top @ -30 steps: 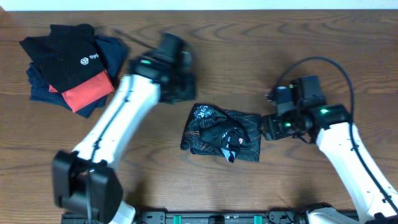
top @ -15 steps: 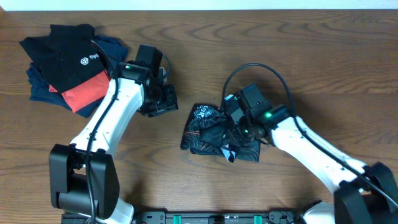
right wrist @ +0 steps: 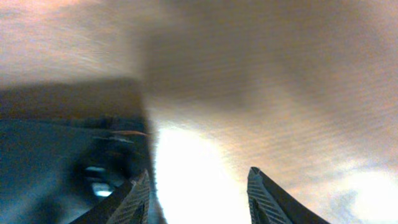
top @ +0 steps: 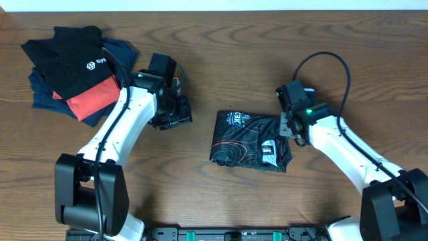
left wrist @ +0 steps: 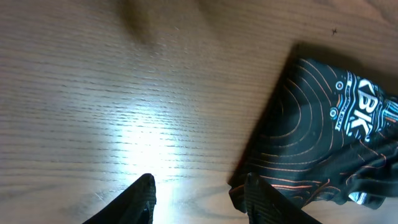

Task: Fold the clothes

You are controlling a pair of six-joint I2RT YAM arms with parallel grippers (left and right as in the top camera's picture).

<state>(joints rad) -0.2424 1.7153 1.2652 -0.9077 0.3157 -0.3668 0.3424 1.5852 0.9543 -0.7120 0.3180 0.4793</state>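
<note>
Folded black jersey [top: 251, 140] lies on the table [top: 221, 60]; garment pile [top: 73, 70] sits far left

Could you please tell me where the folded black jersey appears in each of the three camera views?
Overhead: the jersey lies a little right of the picture's centre, folded into a compact packet.
Left wrist: the jersey fills the right side, with white lettering near the right edge.
Right wrist: the jersey is a dark, blurred mass at the lower left.
Shared landmark: the wooden table, bare beside the jersey in every view.
</note>
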